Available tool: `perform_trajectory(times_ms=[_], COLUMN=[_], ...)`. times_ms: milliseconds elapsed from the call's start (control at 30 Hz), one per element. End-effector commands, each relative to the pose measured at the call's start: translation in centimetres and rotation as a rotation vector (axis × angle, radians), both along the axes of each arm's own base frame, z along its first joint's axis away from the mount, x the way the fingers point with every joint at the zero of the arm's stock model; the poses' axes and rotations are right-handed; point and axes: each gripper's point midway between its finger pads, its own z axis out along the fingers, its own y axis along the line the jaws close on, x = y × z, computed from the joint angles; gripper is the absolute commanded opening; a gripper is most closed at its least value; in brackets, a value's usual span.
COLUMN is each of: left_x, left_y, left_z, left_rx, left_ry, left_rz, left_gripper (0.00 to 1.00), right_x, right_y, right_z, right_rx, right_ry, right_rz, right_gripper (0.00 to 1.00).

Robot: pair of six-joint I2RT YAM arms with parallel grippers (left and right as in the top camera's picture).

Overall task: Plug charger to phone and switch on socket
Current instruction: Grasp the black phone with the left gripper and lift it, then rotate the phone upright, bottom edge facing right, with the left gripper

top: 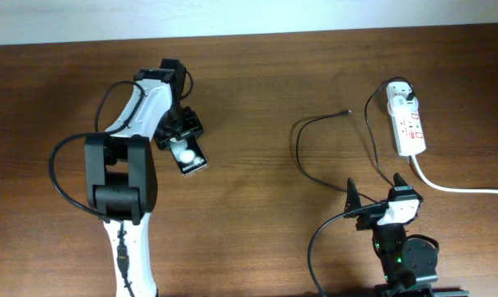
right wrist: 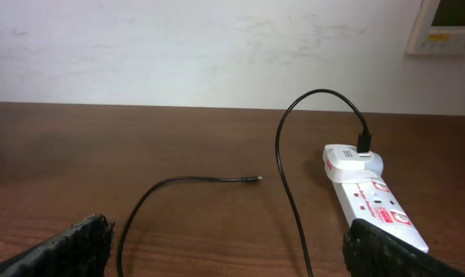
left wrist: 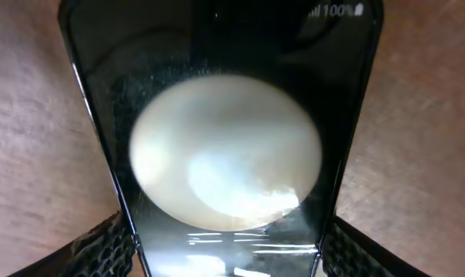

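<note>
The phone (top: pixel 190 155) is a small black slab with white round patches, lying at mid-left of the table. My left gripper (top: pixel 181 142) is shut on its sides. In the left wrist view the phone (left wrist: pixel 225 154) fills the frame between the two fingers (left wrist: pixel 229 258). The charger (top: pixel 315 120) is a thin black cable looping over the table, its tip (top: pixel 348 111) lying free. It runs to the white adapter on the socket (top: pixel 407 124) at the far right. My right gripper (top: pixel 374 200) is open and empty, near the front edge. Its view shows the cable tip (right wrist: pixel 255 179) and the socket (right wrist: pixel 371 204).
A thick white cord (top: pixel 455 188) runs from the socket to the right edge. Black robot cables loop beside the left arm (top: pixel 63 177) and the right base (top: pixel 315 239). A white wall stands behind the table (right wrist: pixel 178 46).
</note>
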Motion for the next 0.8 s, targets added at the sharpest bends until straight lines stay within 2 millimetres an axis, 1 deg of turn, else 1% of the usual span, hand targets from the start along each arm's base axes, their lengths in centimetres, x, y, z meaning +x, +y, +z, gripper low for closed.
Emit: perform_trajectory(times_ms=[0, 33, 67, 100, 167, 233, 267, 300, 333, 367, 400, 433, 500, 567, 600, 633, 667, 700, 733, 767], left_x=[0.8, 0.8, 0.9, 0.7, -0.3, -2.0, -3.4, -4.4, -7.1, -8.8, -10.3, -12.3, -16.7, -20.4, -22.9, -24.6, -25.7, -27.6, -29.4, -30.5], left_y=[0.2, 0.3, 0.4, 0.4, 0.5, 0.7, 0.9, 1.1, 1.4, 1.6, 1.8, 2.1, 2.8, 3.3, 3.6, 3.8, 3.9, 3.9, 3.9, 4.1], left_z=[3.0, 5.1, 6.2, 8.7, 13.3, 17.9, 20.6, 22.7, 26.6, 28.7, 30.3, 32.0, 34.8, 36.6, 37.7, 38.4, 38.8, 39.1, 39.1, 38.7], left_rx=[0.0, -0.001, -0.004, -0.009, -0.018, -0.027, -0.033, -0.038, -0.048, -0.053, -0.058, -0.062, -0.064, -0.07, -0.077, -0.086, -0.094, -0.114, -0.143, -0.155], left_ry=[-0.03, -0.06, -0.081, -0.125, -0.194, -0.264, -0.309, -0.348, -0.424, -0.468, -0.506, -0.546, -0.614, -0.676, -0.723, -0.767, -0.798, -0.843, -0.877, -0.892], left_rz=[0.0, 0.001, 0.002, 0.002, 0.002, 0.002, 0.002, 0.002, 0.002, 0.002, 0.003, 0.003, 0.006, 0.007, 0.008, 0.007, 0.007, 0.011, 0.037, 0.061], left_gripper=[0.72, 0.72, 0.72, 0.72, 0.71, 0.71, 0.72, 0.72, 0.72, 0.72, 0.72, 0.72, 0.72, 0.72, 0.72, 0.72, 0.73, 0.73, 0.73, 0.73], right_x=[0.0, 0.0, 0.0, 0.0, 0.0, 0.0, 0.0, 0.0, 0.0, 0.0, 0.0, 0.0, 0.0, 0.0, 0.0, 0.0, 0.0, 0.0, 0.0, 0.0], right_y=[0.1, 0.1, 0.1, 0.1, 0.1, 0.1, 0.1, 0.1, 0.1, 0.1, 0.1, 0.1, 0.1, 0.1, 0.1, 0.1, 0.1, 0.1, 0.1, 0.1], right_z=[-0.3, -0.3, -0.3, -0.3, -0.3, -0.3, -0.3, -0.3, -0.3, -0.3, -0.3, -0.3, -0.3, -0.3, -0.3, -0.3, -0.3, -0.3, -0.3, -0.3], right_rx=[-0.007, -0.007, -0.007, -0.007, -0.007, -0.007, -0.007, -0.007, -0.007, -0.007, -0.007, -0.007, -0.007, -0.007, -0.007, -0.007, -0.007, -0.007, -0.007, -0.007], right_ry=[0.005, 0.005, 0.005, 0.005, 0.004, 0.005, 0.005, 0.005, 0.005, 0.005, 0.005, 0.005, 0.005, 0.005, 0.004, 0.005, 0.005, 0.004, 0.004, 0.005], right_rz=[0.006, 0.006, 0.006, 0.006, 0.006, 0.006, 0.006, 0.006, 0.006, 0.006, 0.006, 0.006, 0.006, 0.006, 0.006, 0.006, 0.006, 0.006, 0.006, 0.006], right_gripper=[0.99, 0.99, 0.99, 0.99, 0.99, 0.99, 0.99, 0.99, 0.99, 0.99, 0.99, 0.99, 0.99, 0.99, 0.99, 0.99, 0.99, 0.99, 0.99, 0.99])
